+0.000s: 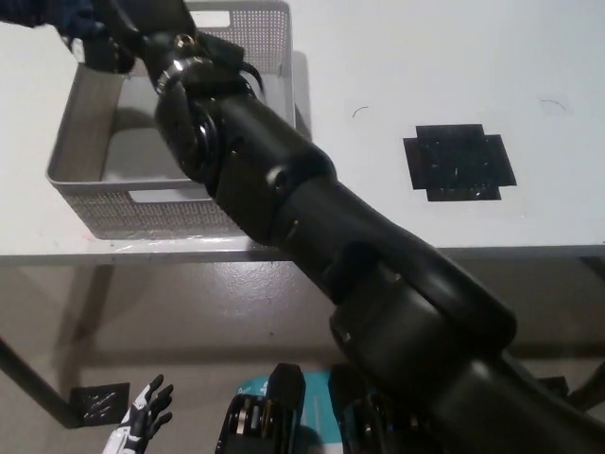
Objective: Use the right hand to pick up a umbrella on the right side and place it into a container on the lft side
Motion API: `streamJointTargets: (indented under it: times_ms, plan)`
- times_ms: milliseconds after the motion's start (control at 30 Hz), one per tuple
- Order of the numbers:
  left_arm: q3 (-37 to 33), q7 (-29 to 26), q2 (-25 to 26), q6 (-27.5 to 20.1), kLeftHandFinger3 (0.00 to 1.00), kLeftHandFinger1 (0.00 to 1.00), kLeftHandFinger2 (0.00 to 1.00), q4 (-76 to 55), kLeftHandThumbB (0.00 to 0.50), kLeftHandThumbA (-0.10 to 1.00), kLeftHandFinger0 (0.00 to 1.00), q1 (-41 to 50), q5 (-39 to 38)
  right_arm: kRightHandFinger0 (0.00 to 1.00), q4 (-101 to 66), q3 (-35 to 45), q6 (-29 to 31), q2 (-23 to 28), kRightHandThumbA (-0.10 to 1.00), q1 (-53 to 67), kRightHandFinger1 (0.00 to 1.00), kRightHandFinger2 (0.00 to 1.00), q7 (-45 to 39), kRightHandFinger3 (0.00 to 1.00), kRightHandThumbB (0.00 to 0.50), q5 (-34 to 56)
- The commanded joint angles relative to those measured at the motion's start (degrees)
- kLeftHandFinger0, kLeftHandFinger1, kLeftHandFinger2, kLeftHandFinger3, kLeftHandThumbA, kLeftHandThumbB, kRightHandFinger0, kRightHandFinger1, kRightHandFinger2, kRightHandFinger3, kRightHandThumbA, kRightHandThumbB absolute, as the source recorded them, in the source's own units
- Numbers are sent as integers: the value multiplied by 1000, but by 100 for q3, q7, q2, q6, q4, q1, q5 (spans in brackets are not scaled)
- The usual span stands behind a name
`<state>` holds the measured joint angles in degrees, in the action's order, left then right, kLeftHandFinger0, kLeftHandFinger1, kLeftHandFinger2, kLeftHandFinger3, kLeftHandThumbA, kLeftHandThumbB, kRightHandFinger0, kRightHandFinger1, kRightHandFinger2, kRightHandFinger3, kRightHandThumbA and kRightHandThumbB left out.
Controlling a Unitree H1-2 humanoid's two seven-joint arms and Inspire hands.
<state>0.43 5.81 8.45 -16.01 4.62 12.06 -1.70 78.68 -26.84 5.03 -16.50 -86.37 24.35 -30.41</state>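
A dark blue folded umbrella point(43, 13) shows at the top left edge of the head view, over the far left rim of the grey perforated basket point(99, 203). My black right hand point(128, 33) is shut on it, and its arm stretches diagonally from the bottom right across the table and covers much of the basket's right side. Most of the umbrella is cut off by the frame edge. My white left hand point(142, 424) hangs low at the lower left, below table height, fingers apart and holding nothing.
A black tape square point(459, 163) is stuck on the white table point(397, 57) to the right. The table's front edge runs across the middle. A table leg and a black floor patch point(98, 403) sit at the lower left.
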Motion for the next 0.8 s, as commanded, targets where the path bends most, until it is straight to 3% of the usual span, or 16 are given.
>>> streamJointTargets:
  times_ms: [0,133,167,200,233,267,300,333,367,400,433,467,567,667,767]
  plan:
    - [-48,108,77,28,1000,1000,1000,-279,207,1000,1000,-38,-3,0,-7,55,161,199,-100,-119,0,408,217,107,213,27]
    - [-48,155,99,-15,1000,1000,1000,-233,203,1000,1000,-157,-72,0,51,37,217,305,-100,0,0,412,293,113,218,7]
    - [-47,151,99,-56,1000,1000,1000,-212,208,1000,1000,-168,-51,0,49,40,249,337,-100,52,0,377,329,88,247,7]
    - [-55,150,99,-22,1000,1000,1000,-230,218,1000,1000,-203,-18,0,50,38,245,384,-100,80,0,364,347,116,234,2]
    - [-57,143,104,3,1000,1000,1000,-257,220,1000,1000,-211,19,0,57,37,237,407,-100,103,0,386,360,129,230,-1]
    - [-58,134,100,4,1000,1000,1000,-288,208,1000,1000,-220,53,0,72,16,148,428,-100,124,0,476,402,178,194,-28]
    - [-66,130,101,10,1000,1000,1000,-303,202,1000,1000,-243,88,2,96,-28,-2,442,-35,103,91,613,285,287,175,-67]
    - [-76,140,97,44,1000,1000,1000,-330,200,1000,1000,-251,89,363,115,-124,-154,455,342,88,536,1000,168,794,241,-158]
    - [-87,155,95,58,1000,1000,1000,-337,194,1000,1000,-267,84,521,124,-157,-227,471,455,71,732,1000,15,1000,273,-170]
    - [-99,175,105,61,1000,1000,1000,-336,193,1000,1000,-288,79,797,127,-128,-248,481,569,43,1000,1000,-265,1000,317,-93]
    - [-110,184,111,78,1000,1000,1000,-352,193,1000,1000,-300,85,886,122,-100,-251,494,597,30,1000,1000,-440,1000,330,-31]
    - [-114,174,112,123,1000,1000,1000,-382,200,1000,1000,-315,112,1000,111,-103,-264,513,702,15,1000,1000,-685,1000,370,-6]
    - [-130,184,110,152,1000,1000,1000,-413,201,1000,1000,-352,110,1000,69,-179,-338,554,876,-7,1000,1000,-929,1000,421,-65]
    - [-151,233,139,193,1000,1000,1000,-434,213,1000,1000,-400,66,1000,31,-217,-388,588,936,-23,1000,1000,-1057,1000,458,-82]
    - [-192,288,191,244,1000,1000,1000,-485,209,1000,1000,-465,67,1000,-20,-213,-396,650,978,-24,1000,1000,-1138,1000,462,-63]
